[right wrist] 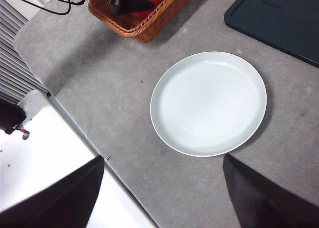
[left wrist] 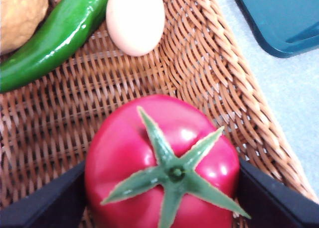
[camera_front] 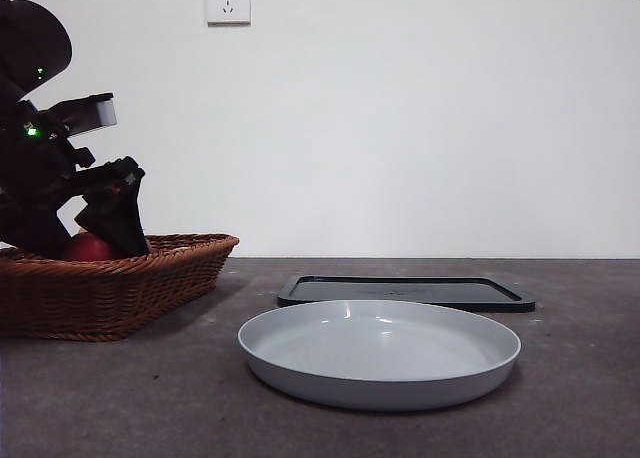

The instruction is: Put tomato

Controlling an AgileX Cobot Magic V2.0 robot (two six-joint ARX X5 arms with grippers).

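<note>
Grey desk [camera_front: 120, 398] carries a basket [camera_front: 150, 278] where the tomato [left wrist: 162, 163] sits stem-up, flanked on both sides by the left end effector [left wrist: 162, 188], the right one [right wrist: 164, 198] wide, far off.

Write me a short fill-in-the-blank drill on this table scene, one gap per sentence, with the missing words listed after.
1. The left claw has a jaw on each side of the red ____, down in the basket.
2. Beside the egg in that basket lies a long green ____.
3. The plate in the middle of the table holds ____.
4. The right claw hangs open above the ____, gripping nothing.

Missing words: tomato; pepper; nothing; plate
</note>
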